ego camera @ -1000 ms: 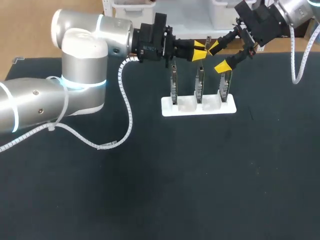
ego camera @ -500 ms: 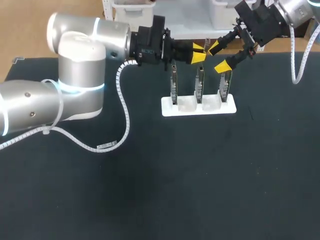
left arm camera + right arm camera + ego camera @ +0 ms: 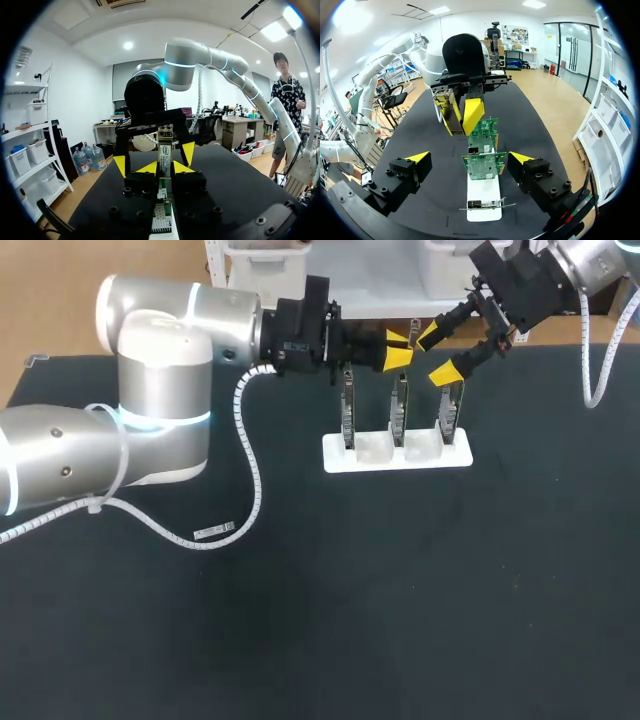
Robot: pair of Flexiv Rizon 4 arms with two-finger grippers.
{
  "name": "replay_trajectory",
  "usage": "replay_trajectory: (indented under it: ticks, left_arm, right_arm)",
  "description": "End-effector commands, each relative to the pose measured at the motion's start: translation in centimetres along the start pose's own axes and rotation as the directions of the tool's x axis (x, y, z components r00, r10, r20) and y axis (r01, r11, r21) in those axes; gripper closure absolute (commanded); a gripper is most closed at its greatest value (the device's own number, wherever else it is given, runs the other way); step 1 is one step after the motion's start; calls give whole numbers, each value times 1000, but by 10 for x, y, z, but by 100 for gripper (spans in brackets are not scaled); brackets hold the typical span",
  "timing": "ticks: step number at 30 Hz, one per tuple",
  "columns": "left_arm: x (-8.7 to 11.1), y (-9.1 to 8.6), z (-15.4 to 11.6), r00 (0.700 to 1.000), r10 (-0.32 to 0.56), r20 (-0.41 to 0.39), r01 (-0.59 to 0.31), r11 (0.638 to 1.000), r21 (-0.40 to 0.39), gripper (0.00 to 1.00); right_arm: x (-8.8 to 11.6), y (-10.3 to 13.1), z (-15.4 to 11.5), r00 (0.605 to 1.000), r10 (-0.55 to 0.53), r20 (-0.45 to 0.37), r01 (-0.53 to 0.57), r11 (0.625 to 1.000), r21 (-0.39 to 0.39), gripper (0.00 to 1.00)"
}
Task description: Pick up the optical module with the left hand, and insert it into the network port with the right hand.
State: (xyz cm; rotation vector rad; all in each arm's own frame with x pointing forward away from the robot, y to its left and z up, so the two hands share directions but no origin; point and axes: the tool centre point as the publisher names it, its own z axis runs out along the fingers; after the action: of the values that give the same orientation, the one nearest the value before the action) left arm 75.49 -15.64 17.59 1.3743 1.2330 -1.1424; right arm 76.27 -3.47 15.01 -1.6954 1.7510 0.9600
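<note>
The left gripper (image 3: 166,169) is closed on the optical module (image 3: 165,155), which stands upright between its two yellow tips, pinched from both sides. Around it sits the right gripper (image 3: 469,157), spread wide. In the left wrist view its yellow fingertips (image 3: 120,165) flank the module on either side with gaps showing, so nothing is clamped there.

In the head view both grippers meet in the air above the far edge of the table (image 3: 400,590), just over the row of cards. Room between them is tight, while broad bare black surface lies on the near side.

The left arm (image 3: 160,410) comes in from the left, elbow bent, its wrist stretched level toward the middle. Its spiral-wrapped cable (image 3: 250,455) droops down onto the tabletop. The right arm (image 3: 590,260) enters from the far right corner and slants down toward the left gripper.

Below the grippers a white holder (image 3: 372,453) rests on the table near its far edge. It carries three network cards (image 3: 399,410) standing upright in a row, apart from one another. The green face of one card (image 3: 483,166) shows just ahead of the right gripper.
</note>
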Motion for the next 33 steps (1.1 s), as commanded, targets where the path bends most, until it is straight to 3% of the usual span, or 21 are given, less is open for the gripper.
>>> replay_trajectory:
  ticks: [1, 33]
  left_arm:
    - [2, 3, 2, 1000, -4, 4, 4, 1000, 8, 100]
    - [8, 2, 2, 1000, -23, 14, 23, 1000, 10, 100]
  right_arm:
    - [0, 1, 0, 1000, 0, 0, 0, 1000, 3, 0]
    - [0, 1, 0, 1000, 0, 0, 0, 1000, 3, 0]
